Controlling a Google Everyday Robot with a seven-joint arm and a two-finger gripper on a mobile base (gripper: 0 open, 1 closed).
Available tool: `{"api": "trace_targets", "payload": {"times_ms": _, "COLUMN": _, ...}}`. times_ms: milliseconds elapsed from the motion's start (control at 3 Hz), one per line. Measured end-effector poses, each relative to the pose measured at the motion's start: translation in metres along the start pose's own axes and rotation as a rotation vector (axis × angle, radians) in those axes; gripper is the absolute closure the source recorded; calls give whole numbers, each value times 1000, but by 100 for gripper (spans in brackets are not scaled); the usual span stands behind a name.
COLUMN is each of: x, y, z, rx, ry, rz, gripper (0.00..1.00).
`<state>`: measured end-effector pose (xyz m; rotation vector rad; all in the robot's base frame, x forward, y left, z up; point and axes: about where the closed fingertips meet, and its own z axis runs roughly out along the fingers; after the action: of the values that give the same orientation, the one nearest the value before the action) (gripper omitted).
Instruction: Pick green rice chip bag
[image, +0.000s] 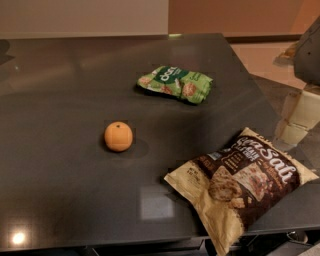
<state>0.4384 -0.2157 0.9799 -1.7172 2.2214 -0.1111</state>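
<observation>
Toward the far middle of the dark table (55, 95), in the single camera view, lies the green rice chip bag (175, 84) — flat, a little crumpled, its long side running left to right and its dark green lettered patch facing up. An orange (118, 136) sits nearer the camera and to the left of it, well apart. A larger brown-and-tan bag (240, 186) lies at the front right with one corner hanging past the table's edge, also well apart from the green one. The gripper (301, 112) is at the right edge of the view, a pale blocky shape under a dark grey part of the arm, off to the side of the table and well away from the target. Whether it is open or closed I cannot tell, and nothing appears to be in it (the frame cuts most of it off). The step in hand looks like the reach, not yet under way. To do it well, I would carry the gripper across above the table — behind the brown bag, clear of the orange — and come down from above across the green bag's short dimension. A flat crinkly bag is likely to slide or fold, so pinching the puffed middle rather than the thin sealed edge seems safer.
</observation>
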Motion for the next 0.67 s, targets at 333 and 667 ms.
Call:
{"api": "trace_targets", "payload": {"times_ms": 333, "x": 0, "y": 0, "z": 0, "rx": 0, "ry": 0, "rz": 0, "gripper": 0}}
{"api": "trace_targets", "payload": {"times_ms": 667, "x": -14, "y": -16, "z": 5, "rx": -14, "ry": -23, "rz": -23, "gripper": 0}}
